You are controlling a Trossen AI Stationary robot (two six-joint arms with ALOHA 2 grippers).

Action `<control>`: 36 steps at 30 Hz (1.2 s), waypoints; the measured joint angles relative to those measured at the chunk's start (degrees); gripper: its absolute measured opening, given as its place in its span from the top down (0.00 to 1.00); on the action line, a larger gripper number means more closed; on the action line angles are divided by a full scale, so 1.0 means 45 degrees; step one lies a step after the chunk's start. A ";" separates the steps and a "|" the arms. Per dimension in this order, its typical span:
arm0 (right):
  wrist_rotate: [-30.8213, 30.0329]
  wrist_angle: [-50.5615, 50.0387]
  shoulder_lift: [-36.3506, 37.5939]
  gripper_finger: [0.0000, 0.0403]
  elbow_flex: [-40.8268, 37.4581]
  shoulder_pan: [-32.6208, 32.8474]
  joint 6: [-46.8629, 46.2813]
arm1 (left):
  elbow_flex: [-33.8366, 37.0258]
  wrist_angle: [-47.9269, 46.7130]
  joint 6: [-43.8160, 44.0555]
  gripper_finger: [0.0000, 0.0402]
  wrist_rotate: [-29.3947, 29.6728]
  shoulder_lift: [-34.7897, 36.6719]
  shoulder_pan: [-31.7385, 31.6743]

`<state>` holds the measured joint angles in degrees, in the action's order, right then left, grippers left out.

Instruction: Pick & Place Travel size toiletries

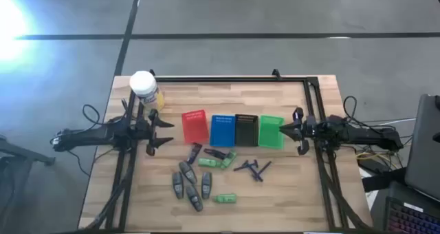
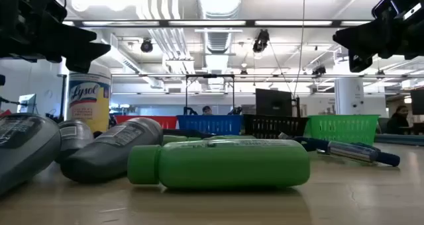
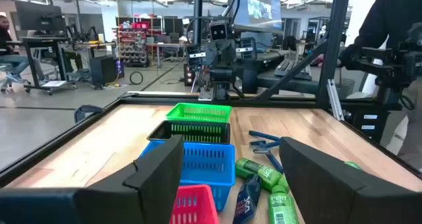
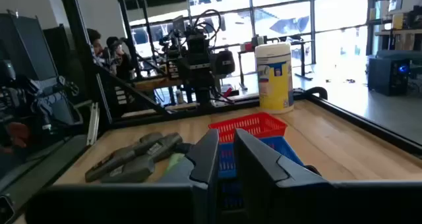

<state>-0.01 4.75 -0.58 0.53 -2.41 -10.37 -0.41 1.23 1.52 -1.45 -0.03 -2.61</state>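
The toiletries lie loose on the wooden table near its front. Several grey oval tubes point(image 1: 187, 182) lie at the left. Green little tubes point(image 1: 217, 162) point(image 1: 225, 198) and slim dark navy sticks point(image 1: 253, 168) lie to their right. In the low view a green tube point(image 2: 218, 164) lies on its side to the right of the grey tubes point(image 2: 112, 149). My left gripper point(image 1: 167, 131) point(image 3: 231, 151) hangs open and empty above the table's left side, pointing at the baskets. My right gripper point(image 1: 280, 131) point(image 4: 226, 141) is shut and empty at the right, just beside the green basket.
Red point(image 1: 195, 126), blue point(image 1: 222, 129), black point(image 1: 246, 129) and green point(image 1: 271, 131) slotted baskets stand in a row mid-table between the grippers. A white-lidded yellow jar point(image 1: 144, 88) stands at the far left corner. A black frame point(image 1: 227, 78) runs along the table's far and side edges.
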 joint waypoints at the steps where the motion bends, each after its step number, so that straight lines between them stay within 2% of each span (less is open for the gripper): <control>1: 0.0004 0.0002 -0.0001 0.89 0.0000 0.0001 -0.0005 | -0.0002 0.0000 -0.0005 0.36 0.0000 0.0002 0.0004; 13: 0.0000 -0.0398 -0.0001 0.80 -0.0004 0.0000 0.0838 | -0.0005 0.0001 -0.0001 0.36 0.0000 0.0001 0.0001; 18: -0.0314 0.0002 -0.0006 0.77 -0.0004 0.0000 0.0540 | -0.0003 0.0002 -0.0005 0.36 0.0000 0.0002 0.0000; 21: -0.0784 0.1386 0.0020 0.76 -0.0004 -0.0001 -0.2029 | -0.0005 0.0010 -0.0005 0.36 0.0014 0.0005 0.0000; 25: -0.2979 0.2756 -0.0123 0.74 -0.0004 -0.0063 -0.2916 | -0.0002 0.0195 -0.0002 0.36 0.0600 -0.0005 0.0000; 26: -0.3293 0.3020 -0.0182 0.73 -0.0004 -0.0060 -0.3848 | -0.0005 0.0212 0.0000 0.36 0.0609 -0.0008 -0.0002; 28: -0.3726 0.2961 -0.0364 0.73 0.0003 -0.0084 -0.7286 | 0.0000 0.0240 0.0075 0.36 0.0640 -0.0054 -0.0005; 31: -0.2773 0.1875 -0.0993 0.71 0.0006 -0.0051 -1.1554 | -0.0004 0.0248 0.0126 0.36 0.0641 -0.0054 -0.0005; 33: -0.2119 0.1644 -0.1644 0.71 -0.0004 0.0053 -1.2959 | -0.0001 0.0251 0.0130 0.36 0.0638 -0.0054 -0.0005; 36: -0.2062 0.1914 -0.2506 0.69 0.0000 0.0120 -1.5084 | -0.0001 0.0251 0.0141 0.36 0.0636 -0.0063 0.0000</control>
<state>-9.29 13.37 -11.85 0.54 -1.87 -78.25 -0.41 2.36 2.15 1.41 -0.32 -2.61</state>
